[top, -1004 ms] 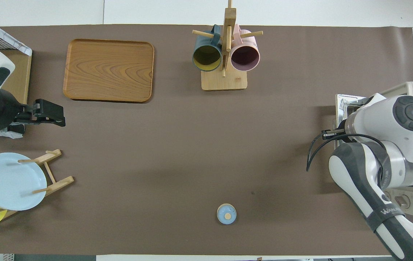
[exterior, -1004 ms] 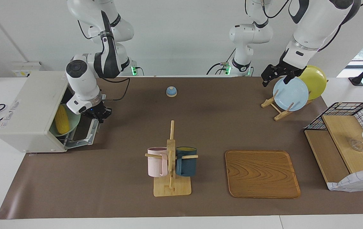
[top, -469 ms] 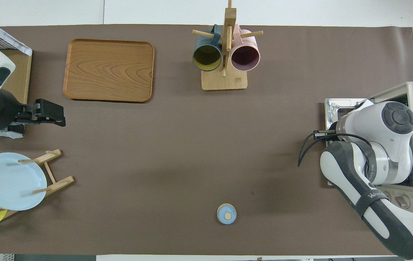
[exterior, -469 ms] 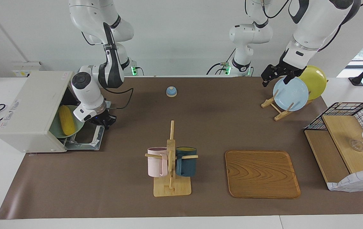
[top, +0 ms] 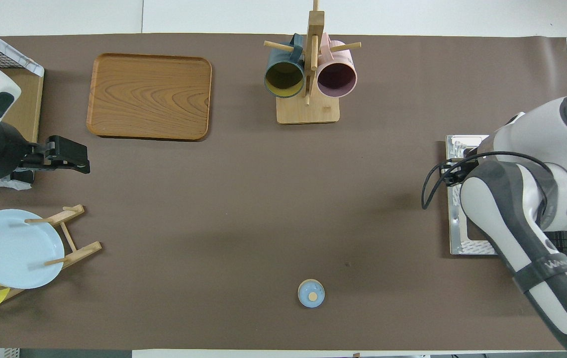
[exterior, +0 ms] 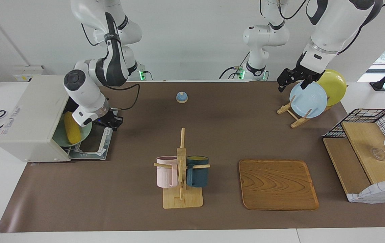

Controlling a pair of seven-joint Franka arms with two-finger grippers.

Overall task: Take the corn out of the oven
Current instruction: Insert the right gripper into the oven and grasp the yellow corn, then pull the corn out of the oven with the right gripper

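So the oven [exterior: 33, 118] door lies open, yet the corn [exterior: 72, 127] sits inside on its green dish — the right gripper [exterior: 110, 122], jaw state unclear, over the door; left gripper [exterior: 288, 79] waits by the plates.

On the brown mat you have a wooden tray [exterior: 278, 184] lying flat, and beside it a wooden mug stand [exterior: 181, 175] with a pink mug [exterior: 166, 171] and a dark blue mug [exterior: 197, 171] hung on its pegs. Nearer the robots than the stand sits a small blue bell [exterior: 181, 97]. At the left arm's end, a wooden plate rack [exterior: 293, 114] holds a pale blue plate [exterior: 308, 100] and a yellow plate [exterior: 333, 86] on edge. Farther from the robots than the rack stands a wire-sided wooden shelf [exterior: 364, 148].
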